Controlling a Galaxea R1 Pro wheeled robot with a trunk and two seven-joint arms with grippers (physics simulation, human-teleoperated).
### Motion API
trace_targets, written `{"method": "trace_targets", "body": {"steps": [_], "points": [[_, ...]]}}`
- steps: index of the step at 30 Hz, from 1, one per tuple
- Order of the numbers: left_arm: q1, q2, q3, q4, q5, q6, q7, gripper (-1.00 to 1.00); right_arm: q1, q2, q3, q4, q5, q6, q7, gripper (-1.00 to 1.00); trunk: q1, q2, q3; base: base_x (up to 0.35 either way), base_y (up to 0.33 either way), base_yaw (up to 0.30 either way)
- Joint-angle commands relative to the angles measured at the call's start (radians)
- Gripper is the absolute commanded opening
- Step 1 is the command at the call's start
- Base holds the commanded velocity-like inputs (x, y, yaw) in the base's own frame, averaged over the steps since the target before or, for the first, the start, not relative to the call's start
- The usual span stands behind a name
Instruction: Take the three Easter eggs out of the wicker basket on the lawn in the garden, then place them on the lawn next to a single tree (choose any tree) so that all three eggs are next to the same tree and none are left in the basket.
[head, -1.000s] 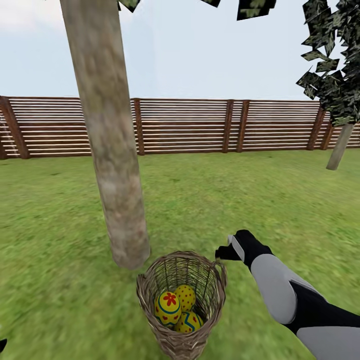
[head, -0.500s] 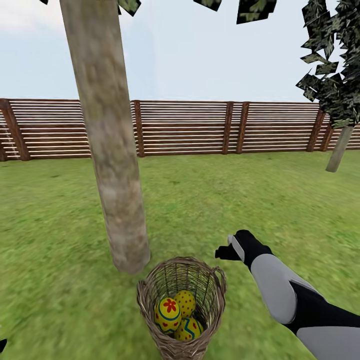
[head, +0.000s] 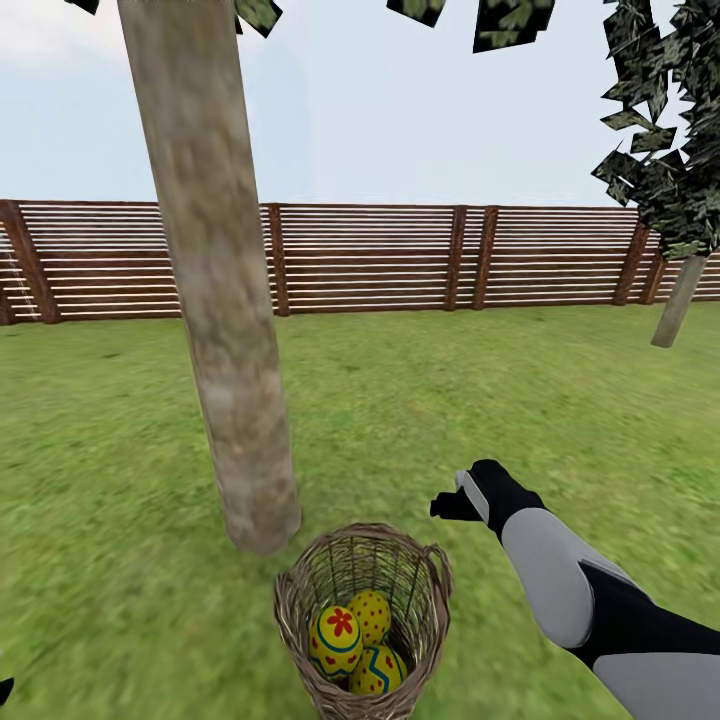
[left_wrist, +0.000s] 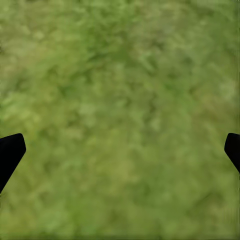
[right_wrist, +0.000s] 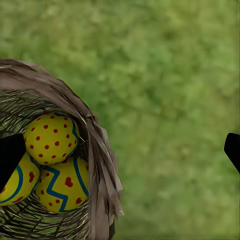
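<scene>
My right claw hangs over the grass just beside the basket's rim, on its right, at the end of a grey and black forearm reaching in from the lower right of the head view. In the right wrist view its two black fingertips sit at opposite edges of the frame, spread wide with nothing between them, so that claw is open and empty. One fingertip overlaps the basket's mouth; the other is over bare grass.

Just beside that claw stands the small round basket of woven brown-tan twigs, upright on the grass, with a little loop handle at its rim. Inside it I see all three bright yellow eggs painted with red marks and blue lines, packed together at the bottom and touching one another: one with a red flower and blue band, one covered in red dots, one with a blue zigzag.

My left claw shows in the left wrist view as two black fingertips far apart, open, with only grass between them.

Close behind the basket, slightly left, rises the thick, straight, mottled grey-brown tree trunk. The wide mottled green lawn runs back to a brown fence of horizontal wooden slats. A thinner tree with dark blocky foliage stands at far right near the fence.
</scene>
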Motion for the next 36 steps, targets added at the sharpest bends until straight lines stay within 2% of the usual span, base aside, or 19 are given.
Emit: {"method": "trace_targets", "body": {"steps": [1,5,14,30,36], "points": [[0.000,0.000,0.001,-0.001,0.007,0.005,0.000,1.00,-0.001,0.001,-0.007,-0.002,0.009,0.004,0.003,1.00,0.000,0.000,-0.001,0.000,0.000,0.000],[0.000,0.000,0.001,-0.001,0.008,0.005,0.000,1.00,0.000,0.001,-0.007,-0.001,0.009,0.004,0.002,1.00,0.000,0.000,-0.001,0.000,0.000,0.000],[0.000,0.000,0.001,-0.001,0.008,0.004,0.000,1.00,0.000,0.001,-0.007,-0.001,0.009,0.005,0.002,1.00,-0.035,0.063,0.027,0.000,0.000,0.000],[0.000,-0.001,0.001,-0.009,0.004,0.005,-0.001,1.00,0.000,0.001,-0.007,-0.001,0.009,0.006,0.002,1.00,-0.035,0.063,0.027,0.000,0.000,0.000],[0.000,0.000,0.001,-0.011,0.004,0.005,-0.002,1.00,0.000,0.001,-0.007,-0.001,0.010,0.005,0.002,1.00,-0.058,0.105,0.046,0.000,0.000,0.000]]}}
